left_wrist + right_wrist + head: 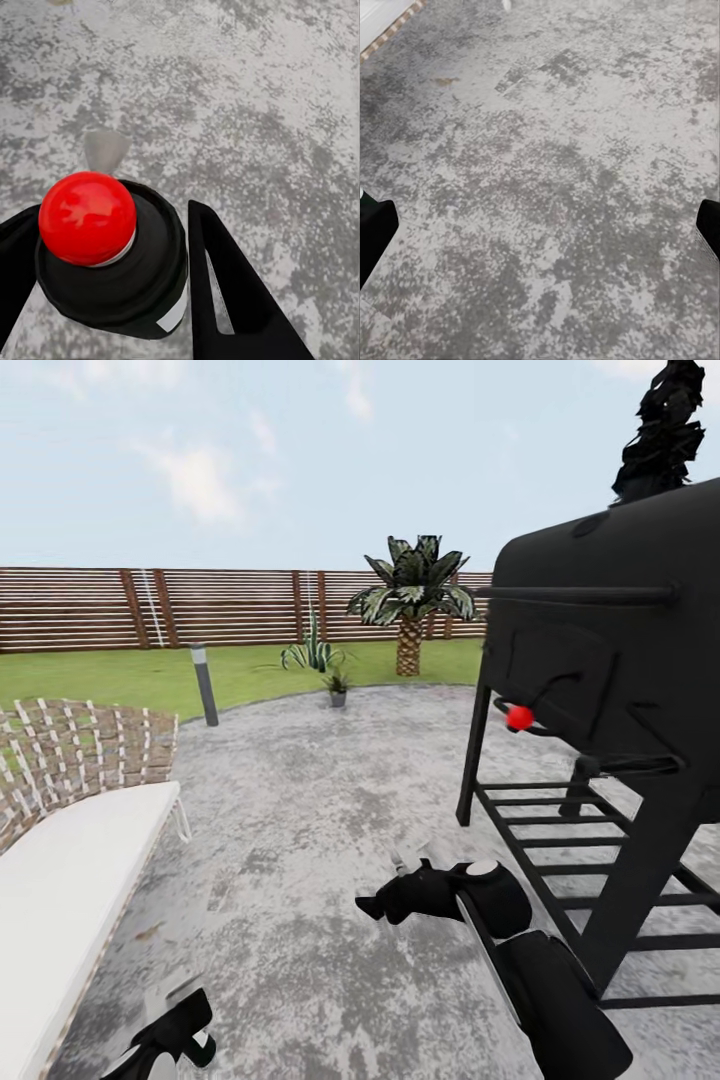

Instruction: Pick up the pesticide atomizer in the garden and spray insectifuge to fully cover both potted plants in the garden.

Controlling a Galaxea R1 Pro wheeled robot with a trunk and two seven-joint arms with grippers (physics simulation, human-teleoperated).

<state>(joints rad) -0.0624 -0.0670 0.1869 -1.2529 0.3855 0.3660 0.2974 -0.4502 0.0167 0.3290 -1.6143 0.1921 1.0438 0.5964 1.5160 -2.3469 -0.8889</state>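
The pesticide atomizer [105, 255] is a dark bottle with a red tip and a white label patch. It sits between the two black fingers of my left gripper [112, 262], which is shut on it. In the head view that gripper [172, 1028] hangs low at the near left over the stone patio [300, 810]. My right gripper [385, 892] hovers over the patio beside the grill, and in the right wrist view it [540, 232] is open with only ground between its fingers. A small potted plant [337, 686] in a grey pot stands at the patio's far edge.
A black grill [600, 690] on a slatted stand with a red knob [519, 717] fills the right. A wicker lounger with a white cushion [70, 880] lies at the left. Beyond are a grey post [204, 682], a striped agave [312, 650], a palm [410, 600] and the wooden fence [150, 608].
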